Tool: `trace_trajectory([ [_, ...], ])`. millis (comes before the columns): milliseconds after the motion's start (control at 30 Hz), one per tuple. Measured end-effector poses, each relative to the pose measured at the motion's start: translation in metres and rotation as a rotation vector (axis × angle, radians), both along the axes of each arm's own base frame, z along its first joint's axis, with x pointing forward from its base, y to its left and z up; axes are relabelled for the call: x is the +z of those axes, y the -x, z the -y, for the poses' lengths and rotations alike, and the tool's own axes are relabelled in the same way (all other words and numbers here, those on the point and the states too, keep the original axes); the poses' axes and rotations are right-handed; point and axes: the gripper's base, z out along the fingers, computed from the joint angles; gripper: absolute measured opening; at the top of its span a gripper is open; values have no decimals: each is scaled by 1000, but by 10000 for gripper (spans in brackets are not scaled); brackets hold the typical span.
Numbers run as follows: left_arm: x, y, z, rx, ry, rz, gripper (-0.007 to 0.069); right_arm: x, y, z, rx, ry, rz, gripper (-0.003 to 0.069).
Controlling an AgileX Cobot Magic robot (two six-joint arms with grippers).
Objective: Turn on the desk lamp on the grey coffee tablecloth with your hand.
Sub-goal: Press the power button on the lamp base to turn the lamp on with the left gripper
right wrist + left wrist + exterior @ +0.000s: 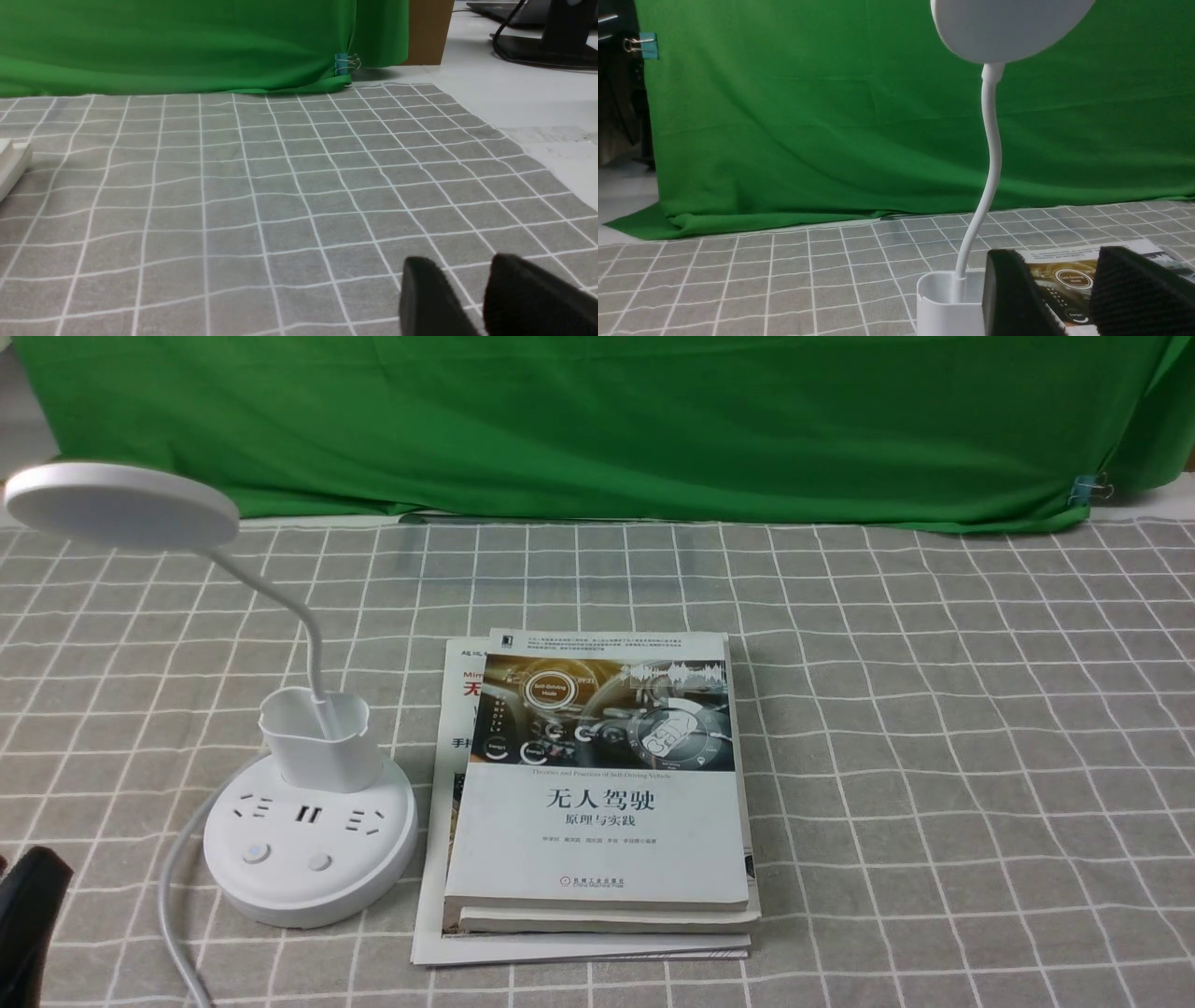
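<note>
Left end effector: fingers apart, nothing between. Desk lamp: on grey coffee tablecloth, just beside books. Risks: low approach may snag cable and drag base; off-centre press may miss button; excess force may slide lamp. Right end effector: fingers apart, empty, over tablecloth.

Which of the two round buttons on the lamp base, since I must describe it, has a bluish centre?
The left-hand button in the front view; the other looks plain white.
</note>
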Motion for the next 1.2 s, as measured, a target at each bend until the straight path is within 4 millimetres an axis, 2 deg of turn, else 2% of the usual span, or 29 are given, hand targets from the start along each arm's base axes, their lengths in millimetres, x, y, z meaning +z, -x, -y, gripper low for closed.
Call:
trace_trajectory([
  [133, 1, 0, 0, -1, 1, 8, 237, 0, 0, 0, 0, 0, 0, 245],
  [267, 9, 2, 1, -9, 19, 98, 237, 0, 0, 0, 0, 0, 0, 245],
  [300, 16, 4, 1, -19, 57, 174, 237, 0, 0, 0, 0, 0, 0, 245],
  [400, 22, 5, 0, -26, 128, 212, 237, 0, 0, 0, 0, 0, 0, 245],
  [467, 31, 7, -1, -27, 149, 207, 237, 0, 0, 0, 0, 0, 0, 245],
  [567, 60, 10, -2, -25, 156, 179, 237, 0, 0, 0, 0, 0, 0, 245],
  [667, 74, 9, -2, -21, 149, 125, 237, 0, 0, 0, 0, 0, 0, 245],
  [733, 89, 3, -1, -14, 140, 5, 237, 0, 0, 0, 0, 0, 0, 245],
  [800, 91, -1, 0, -14, 148, -47, 237, 0, 0, 0, 0, 0, 0, 245],
  [833, 89, -8, 2, -15, 165, -155, 237, 0, 0, 0, 0, 0, 0, 245],
  [867, 88, -9, 2, -15, 166, -168, 237, 0, 0, 0, 0, 0, 0, 245],
  [900, 81, -17, 4, -14, 195, -281, 237, 0, 0, 0, 0, 0, 0, 245],
  [1067, 58, -32, 9, 2, 199, -562, 237, 0, 0, 0, 0, 0, 0, 245],
  [1200, 53, -37, 10, 6, 191, -614, 237, 0, 0, 0, 0, 0, 0, 245],
])
